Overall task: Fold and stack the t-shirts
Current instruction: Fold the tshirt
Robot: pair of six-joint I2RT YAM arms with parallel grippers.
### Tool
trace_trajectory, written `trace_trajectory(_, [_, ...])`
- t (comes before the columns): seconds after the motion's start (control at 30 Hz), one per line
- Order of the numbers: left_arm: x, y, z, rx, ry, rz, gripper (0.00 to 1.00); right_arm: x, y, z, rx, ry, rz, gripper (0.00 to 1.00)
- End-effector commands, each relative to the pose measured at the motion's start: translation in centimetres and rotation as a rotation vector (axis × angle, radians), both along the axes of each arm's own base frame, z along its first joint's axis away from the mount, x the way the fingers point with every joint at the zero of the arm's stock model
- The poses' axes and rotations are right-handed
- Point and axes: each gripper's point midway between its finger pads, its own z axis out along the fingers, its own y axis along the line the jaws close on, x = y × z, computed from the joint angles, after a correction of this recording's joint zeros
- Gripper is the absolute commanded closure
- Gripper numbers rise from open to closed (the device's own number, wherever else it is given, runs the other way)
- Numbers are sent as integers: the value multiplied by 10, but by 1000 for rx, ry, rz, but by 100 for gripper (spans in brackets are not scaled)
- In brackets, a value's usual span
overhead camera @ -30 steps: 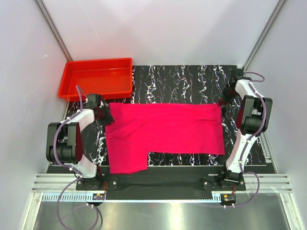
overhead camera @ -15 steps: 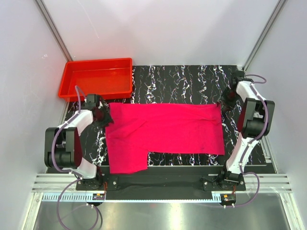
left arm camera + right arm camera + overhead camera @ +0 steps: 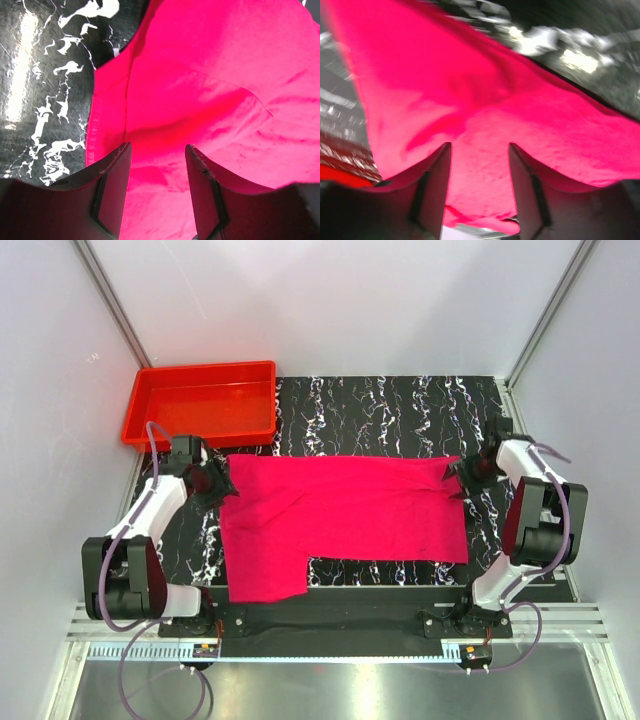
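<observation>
One magenta-pink t-shirt (image 3: 340,510) lies flat on the black marbled table (image 3: 380,410), partly folded, with a longer flap hanging toward the near left. My left gripper (image 3: 218,480) sits at the shirt's far left corner. In the left wrist view it (image 3: 157,146) is open, its dark fingers (image 3: 112,185) straddling the cloth (image 3: 210,75) near the hemmed edge. My right gripper (image 3: 455,478) is at the far right corner, where the cloth is slightly bunched. In the right wrist view it (image 3: 480,145) is also open over the pink cloth (image 3: 470,90).
A rigid red tray (image 3: 200,405) stands at the far left, just beyond the shirt's corner and close to my left arm. White walls close in the table on three sides. Bare marbled table shows beyond the shirt and along its near right edge.
Both grippers have opened at the shirt's far corners. My right gripper has come nearer and slightly inward over the far right corner. The left arm's elbow has swung outward.
</observation>
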Motion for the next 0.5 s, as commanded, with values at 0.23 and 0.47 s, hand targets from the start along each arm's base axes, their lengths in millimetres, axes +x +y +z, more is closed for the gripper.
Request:
trace_trajectory(0.23, [3, -5, 30, -13, -83, -60, 48, 10, -10, -4, 37, -64, -357, 50])
trace_trajectory(0.47, [1, -12, 20, -50, -78, -80, 52, 3, -19, -23, 35, -45, -410, 51])
